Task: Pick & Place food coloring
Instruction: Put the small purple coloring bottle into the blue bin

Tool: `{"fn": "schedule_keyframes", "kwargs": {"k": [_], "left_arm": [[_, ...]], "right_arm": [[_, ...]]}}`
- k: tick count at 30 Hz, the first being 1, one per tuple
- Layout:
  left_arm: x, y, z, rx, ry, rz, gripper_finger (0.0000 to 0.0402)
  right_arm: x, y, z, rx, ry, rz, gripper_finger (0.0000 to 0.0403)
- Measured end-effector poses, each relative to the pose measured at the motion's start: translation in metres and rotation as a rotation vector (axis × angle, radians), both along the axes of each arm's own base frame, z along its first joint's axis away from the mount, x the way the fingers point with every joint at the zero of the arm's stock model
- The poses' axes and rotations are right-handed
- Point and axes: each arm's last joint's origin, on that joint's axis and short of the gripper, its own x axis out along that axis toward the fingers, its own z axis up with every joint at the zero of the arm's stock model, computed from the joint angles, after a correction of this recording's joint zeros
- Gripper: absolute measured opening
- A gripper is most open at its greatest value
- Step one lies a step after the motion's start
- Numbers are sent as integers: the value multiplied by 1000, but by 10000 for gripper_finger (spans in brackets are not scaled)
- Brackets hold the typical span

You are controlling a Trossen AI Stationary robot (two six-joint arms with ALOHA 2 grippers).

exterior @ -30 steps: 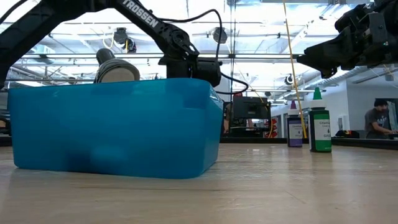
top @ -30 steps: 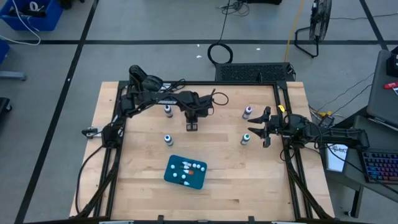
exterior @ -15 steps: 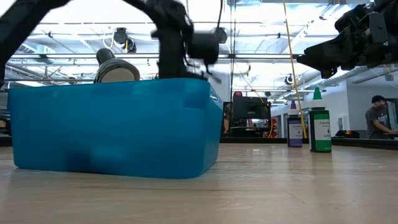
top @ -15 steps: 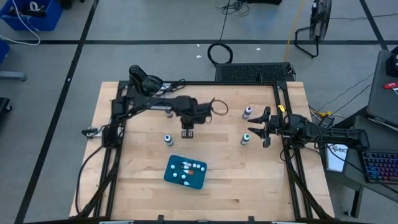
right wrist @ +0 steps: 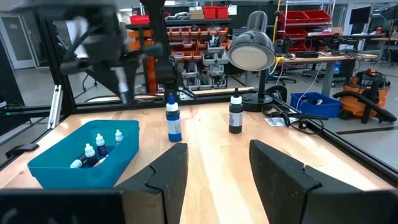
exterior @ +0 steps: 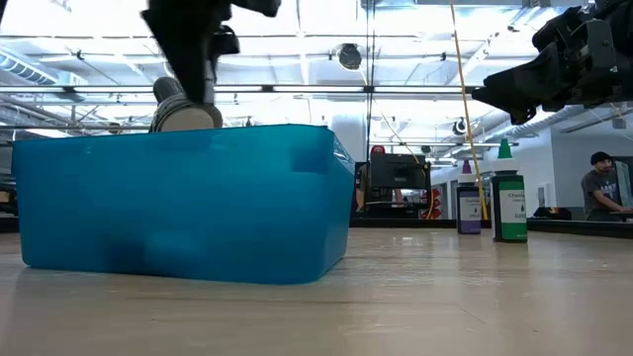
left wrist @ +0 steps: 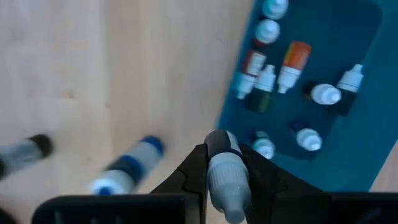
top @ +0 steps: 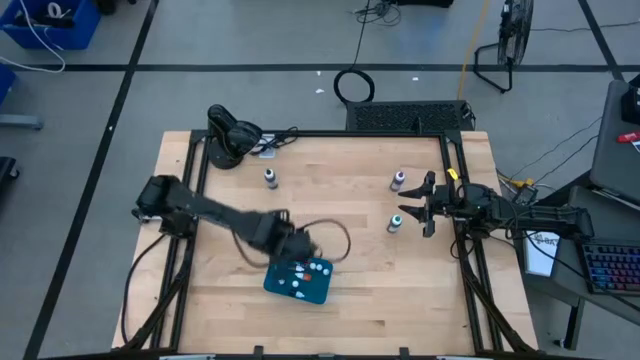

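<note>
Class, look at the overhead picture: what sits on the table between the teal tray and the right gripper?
One green bottle stands just before the right gripper; between it and the tray is bare wood.

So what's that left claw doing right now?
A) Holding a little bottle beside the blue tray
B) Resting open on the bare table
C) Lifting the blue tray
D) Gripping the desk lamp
A: the left wrist view shows the left gripper shut on a white-capped bottle at the edge of the teal tray, which already holds several small bottles.
</note>
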Motion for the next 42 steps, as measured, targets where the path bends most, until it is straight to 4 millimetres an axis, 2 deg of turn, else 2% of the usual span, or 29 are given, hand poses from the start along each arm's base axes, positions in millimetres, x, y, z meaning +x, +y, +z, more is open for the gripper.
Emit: {"fn": "schedule_keyframes", "kwargs": {"k": [3, 7, 12, 28, 34, 42], "left_arm": [[-6, -11, -25, -10, 16, 22, 62], [-12, -12, -58, -69, 35, 55, 62], [-11, -12, -82, -152, -14, 55, 62], [-15, 5, -112, -196, -45, 146, 62], [-15, 8, -115, -222, -52, 153, 65], [-15, 8, -115, -228, -59, 151, 179]], "right_arm": [[0, 0, 0, 0, 0, 0, 160], [0, 0, 0, 0, 0, 0, 160], [0, 0, 0, 0, 0, 0, 160], [0, 0, 0, 0, 1, 0, 160], [0, 0, 0, 0, 1, 0, 160], [0, 0, 0, 0, 1, 0, 160]]}}
